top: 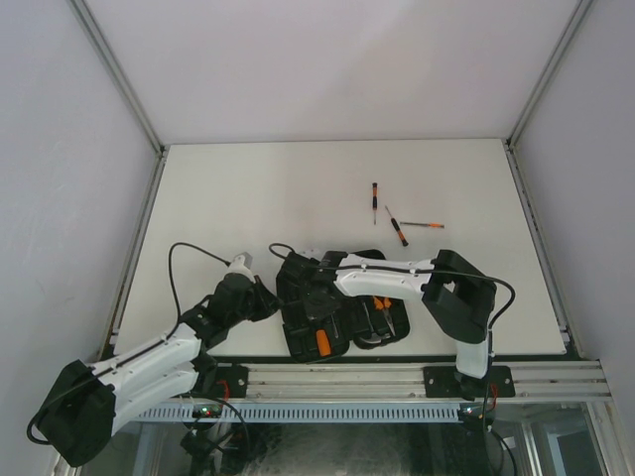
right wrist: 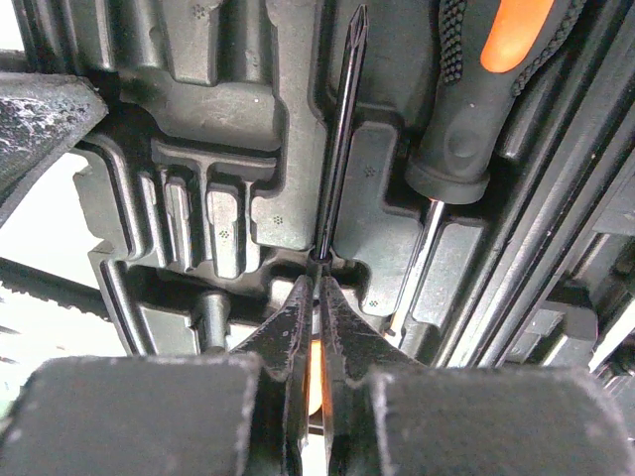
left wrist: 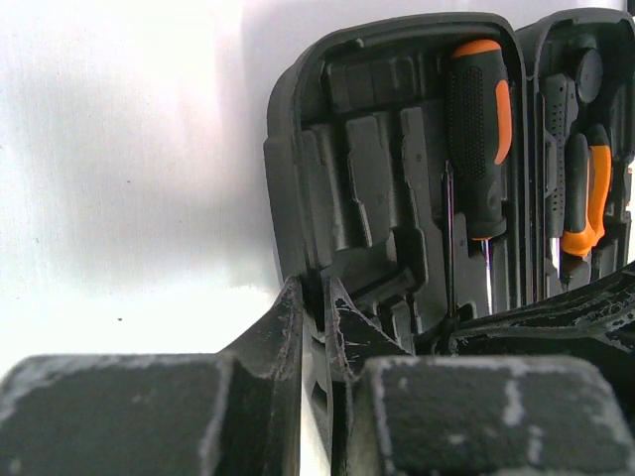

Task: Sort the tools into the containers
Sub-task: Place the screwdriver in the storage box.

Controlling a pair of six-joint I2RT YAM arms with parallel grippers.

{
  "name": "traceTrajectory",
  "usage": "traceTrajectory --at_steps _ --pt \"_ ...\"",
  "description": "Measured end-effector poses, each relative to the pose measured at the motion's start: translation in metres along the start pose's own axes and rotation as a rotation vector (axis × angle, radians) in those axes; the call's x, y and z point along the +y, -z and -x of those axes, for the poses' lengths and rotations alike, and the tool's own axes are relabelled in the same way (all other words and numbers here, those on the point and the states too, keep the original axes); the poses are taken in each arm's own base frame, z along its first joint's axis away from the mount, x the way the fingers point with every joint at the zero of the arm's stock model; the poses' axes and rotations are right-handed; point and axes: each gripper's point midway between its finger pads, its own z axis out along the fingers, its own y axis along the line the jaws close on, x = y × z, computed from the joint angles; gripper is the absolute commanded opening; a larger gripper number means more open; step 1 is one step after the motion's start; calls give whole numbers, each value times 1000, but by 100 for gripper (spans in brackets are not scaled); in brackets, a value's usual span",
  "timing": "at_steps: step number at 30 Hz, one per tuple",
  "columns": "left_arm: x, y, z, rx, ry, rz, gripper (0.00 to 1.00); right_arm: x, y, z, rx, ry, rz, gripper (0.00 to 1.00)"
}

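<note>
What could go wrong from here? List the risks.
1. The right claw pinches the thin screwdriver by its handle end; the tip could miss its slot and ride onto the large screwdriver.
2. The left claw grips only the case rim; a push could shift it.

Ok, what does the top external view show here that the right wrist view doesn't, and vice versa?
Top external only: three loose screwdrivers lying on the table beyond the case, and the left claw at the case's left rim. Right wrist only: a close look at the right claw shut on a thin Phillips screwdriver, whose tip points away from the camera. Both: the open black case and its moulded inside.
</note>
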Motion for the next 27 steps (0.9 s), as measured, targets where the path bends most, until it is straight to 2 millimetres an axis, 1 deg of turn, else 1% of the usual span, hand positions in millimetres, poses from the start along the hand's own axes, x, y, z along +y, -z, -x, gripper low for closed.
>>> traceTrajectory --at_steps 6,13,27 --pt "1 2 0 0 5 6 0 1 -3 -2 16 1 -1 0" --pt "2 2 0 -1 5 9 0 -2 -11 -7 54 3 -19 0" --pt "3 1 -3 3 -6 18 0 -1 -15 -9 107 -1 -17 0"
